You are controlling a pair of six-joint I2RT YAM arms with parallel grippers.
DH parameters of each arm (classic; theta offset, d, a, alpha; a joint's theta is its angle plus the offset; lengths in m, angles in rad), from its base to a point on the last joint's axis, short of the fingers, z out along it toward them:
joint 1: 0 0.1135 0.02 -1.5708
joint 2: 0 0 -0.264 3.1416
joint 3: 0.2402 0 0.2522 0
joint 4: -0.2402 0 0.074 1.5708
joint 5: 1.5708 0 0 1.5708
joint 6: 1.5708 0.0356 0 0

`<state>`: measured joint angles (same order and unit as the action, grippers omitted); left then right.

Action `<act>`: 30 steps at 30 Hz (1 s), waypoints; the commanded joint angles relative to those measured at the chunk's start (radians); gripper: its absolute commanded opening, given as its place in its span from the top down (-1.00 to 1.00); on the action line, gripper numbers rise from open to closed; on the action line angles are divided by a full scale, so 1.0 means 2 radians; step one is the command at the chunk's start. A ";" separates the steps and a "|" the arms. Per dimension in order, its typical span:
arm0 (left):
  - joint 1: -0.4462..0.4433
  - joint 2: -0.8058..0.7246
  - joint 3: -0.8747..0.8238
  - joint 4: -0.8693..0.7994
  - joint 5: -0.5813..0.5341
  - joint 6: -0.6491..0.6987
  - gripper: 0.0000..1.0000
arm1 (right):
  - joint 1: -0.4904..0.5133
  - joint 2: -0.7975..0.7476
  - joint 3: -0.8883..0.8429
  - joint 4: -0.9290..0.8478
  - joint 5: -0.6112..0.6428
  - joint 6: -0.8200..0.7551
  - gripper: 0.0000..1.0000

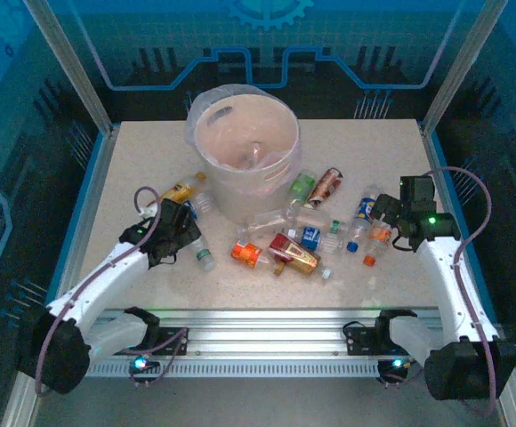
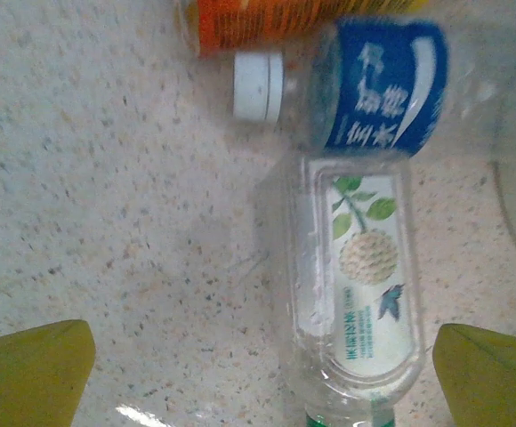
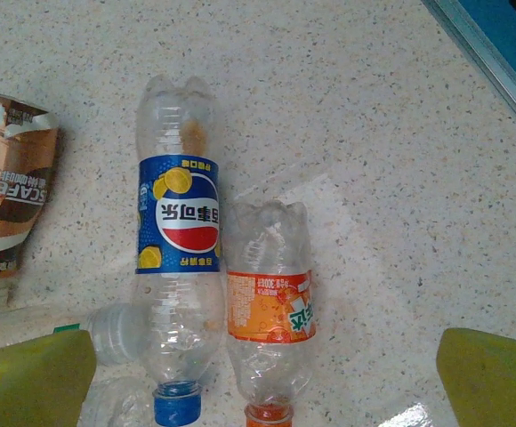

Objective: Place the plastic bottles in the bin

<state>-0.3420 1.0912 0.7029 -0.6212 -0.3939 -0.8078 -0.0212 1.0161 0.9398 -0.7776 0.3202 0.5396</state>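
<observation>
Hovering over the worktop (image 1: 151, 151), left fingers (image 2: 31, 374) are gaping wide either side of the green-banded clear bottle (image 2: 356, 294), right fingers (image 3: 489, 374) likewise over the Pepsi bottle (image 3: 178, 222) and orange-label bottle (image 3: 271, 307), probably lining up picks for the bin (image 1: 240, 191) behind.

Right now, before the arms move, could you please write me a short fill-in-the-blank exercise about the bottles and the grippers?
In the right wrist view, the longer bottle has a ___ cap.
The shorter bottle beside it wears an ___ label.
In the left wrist view, the blue-labelled bottle has a ___ cap.
The left gripper and right gripper both stand ___.
Missing: blue, orange, white, open.
</observation>
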 commanded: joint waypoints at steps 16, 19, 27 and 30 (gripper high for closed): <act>0.005 0.119 -0.005 0.128 0.035 -0.001 -0.98 | -0.007 -0.002 0.004 0.003 -0.004 0.005 -0.99; 0.008 0.135 -0.002 0.135 0.034 0.009 -0.98 | -0.007 0.000 0.003 0.003 -0.004 0.006 -0.99; 0.021 0.161 -0.004 0.156 0.037 0.017 -0.98 | -0.006 0.001 0.001 0.003 -0.004 0.006 -0.99; 0.025 0.170 -0.007 0.171 0.046 0.018 -0.97 | -0.007 0.003 0.001 0.003 -0.006 0.006 -0.99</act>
<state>-0.3038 1.4113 0.6834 -0.3206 -0.3264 -0.8017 -0.0212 1.0161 0.9398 -0.7765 0.3202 0.5396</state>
